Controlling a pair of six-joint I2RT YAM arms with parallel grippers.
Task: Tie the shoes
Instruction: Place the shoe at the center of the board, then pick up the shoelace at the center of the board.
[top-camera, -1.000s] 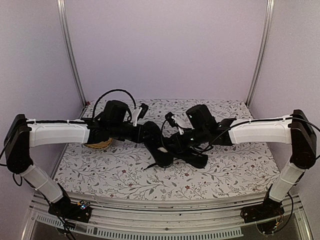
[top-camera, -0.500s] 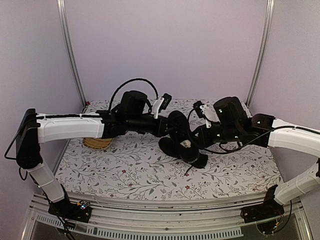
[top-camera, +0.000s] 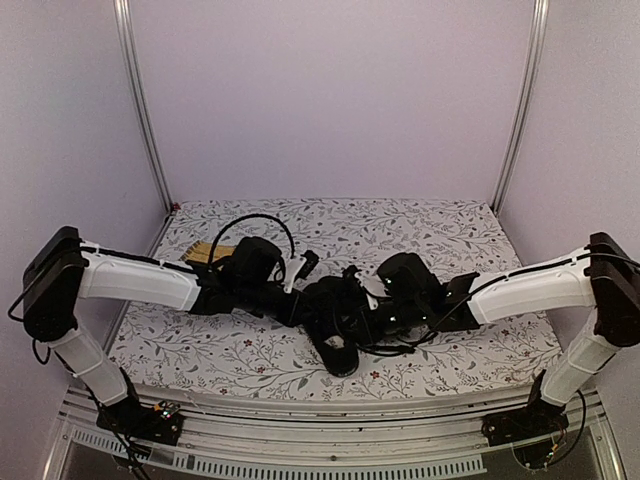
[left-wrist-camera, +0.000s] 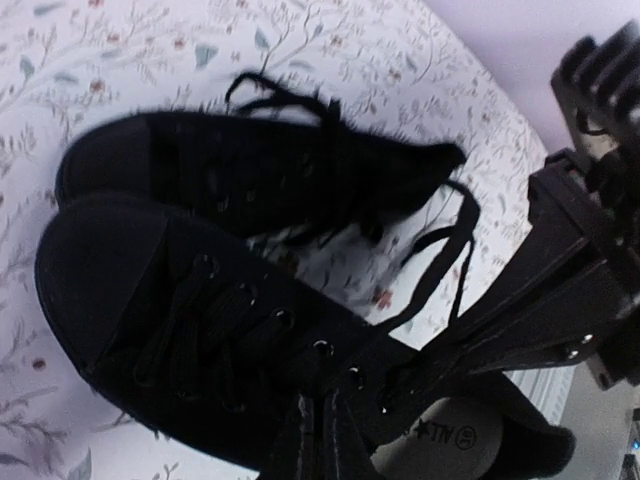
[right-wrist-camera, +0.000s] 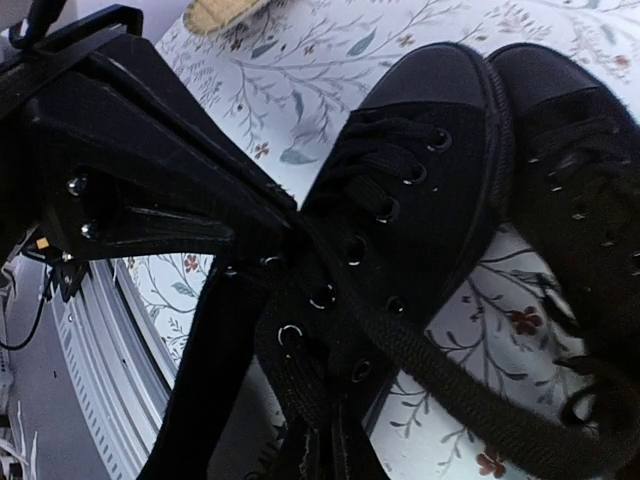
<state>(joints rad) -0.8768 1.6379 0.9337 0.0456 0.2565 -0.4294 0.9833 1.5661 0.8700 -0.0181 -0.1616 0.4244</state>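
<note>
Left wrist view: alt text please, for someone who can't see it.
Two black canvas shoes lie side by side on a floral tablecloth, toes left. The nearer shoe's laces run down to the left gripper at the bottom edge, and the right arm reaches in from the right.

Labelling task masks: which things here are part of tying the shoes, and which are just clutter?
Job:
shoes
laces
left pincer and right pincer, both apparently shut on laces

Lying about:
yellow woven mat
floral cloth
</note>
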